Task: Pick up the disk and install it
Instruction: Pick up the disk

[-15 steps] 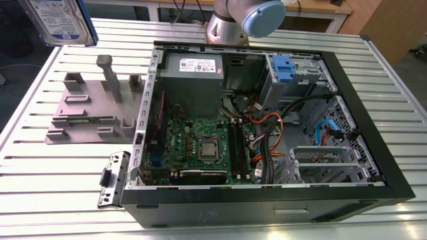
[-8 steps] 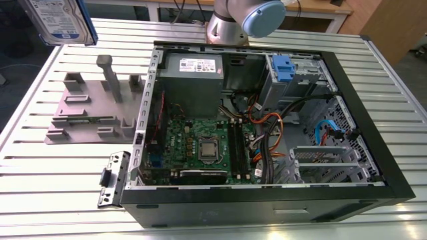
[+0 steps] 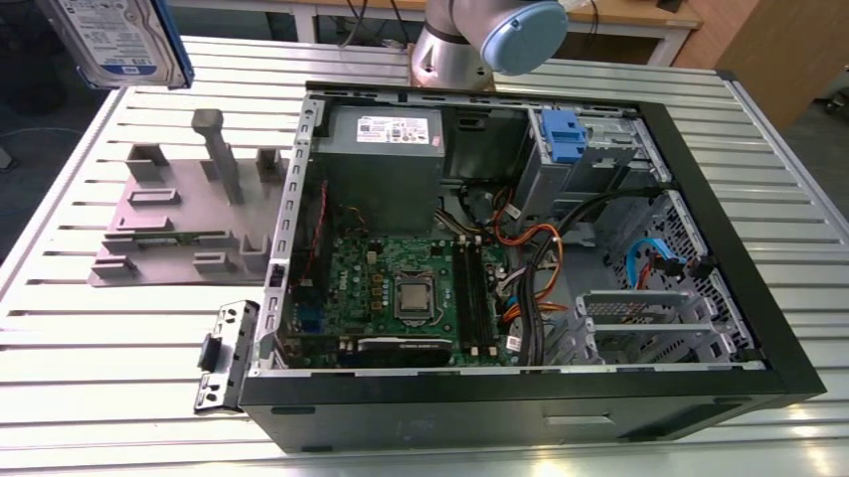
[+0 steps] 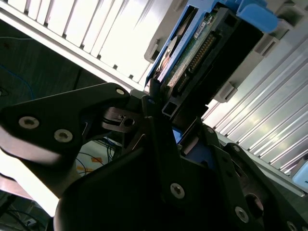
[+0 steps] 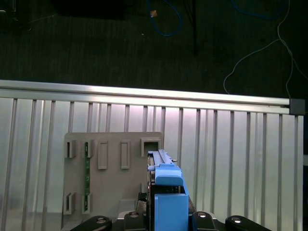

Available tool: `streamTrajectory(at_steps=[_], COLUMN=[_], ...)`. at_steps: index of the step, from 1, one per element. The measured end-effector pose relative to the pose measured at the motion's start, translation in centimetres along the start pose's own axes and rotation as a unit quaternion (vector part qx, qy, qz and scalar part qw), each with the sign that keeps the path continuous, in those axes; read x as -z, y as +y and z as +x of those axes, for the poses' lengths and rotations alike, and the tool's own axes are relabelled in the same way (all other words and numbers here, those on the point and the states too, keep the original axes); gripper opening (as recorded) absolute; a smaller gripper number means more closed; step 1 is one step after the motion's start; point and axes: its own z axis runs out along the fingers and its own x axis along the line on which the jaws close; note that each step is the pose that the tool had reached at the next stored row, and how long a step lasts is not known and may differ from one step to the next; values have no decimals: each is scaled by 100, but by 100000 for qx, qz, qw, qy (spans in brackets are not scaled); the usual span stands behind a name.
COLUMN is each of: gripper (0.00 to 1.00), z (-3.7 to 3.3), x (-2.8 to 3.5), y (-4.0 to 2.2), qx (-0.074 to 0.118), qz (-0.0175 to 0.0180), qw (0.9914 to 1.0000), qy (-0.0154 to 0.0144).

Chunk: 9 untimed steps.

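Note:
The disk (image 3: 122,40), silver with a white-and-blue label and a blue bracket, hangs upright in the air at the exterior view's far upper left, above the table's corner. In the second wrist view my gripper (image 4: 163,103) is shut on it, its black links closing on the disk (image 4: 207,53) at the connector end. The first wrist view looks along the disk's blue-edged rim (image 5: 166,192), high over the grey stand (image 5: 110,168).
The open computer case (image 3: 743,298) lies on the slatted metal table (image 3: 80,348), with a blue-handled drive bay (image 3: 564,134) at its far side beside a grey box with a white sticker (image 3: 385,139). The grey stand (image 3: 186,219) sits on the exterior view's left; a loose metal bracket (image 3: 226,353) lies beside the case.

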Motion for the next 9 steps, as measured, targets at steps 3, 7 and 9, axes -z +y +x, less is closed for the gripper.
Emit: streamTrajectory(at_steps=[3,7,9], gripper=[36,36,36], z=[-1,-1,-2], x=[8,17,21], y=[0,0,1], qx=[-2,0,-2], qz=[0,1,2], qw=[100000,100000,100000], qy=[1,0,-1])
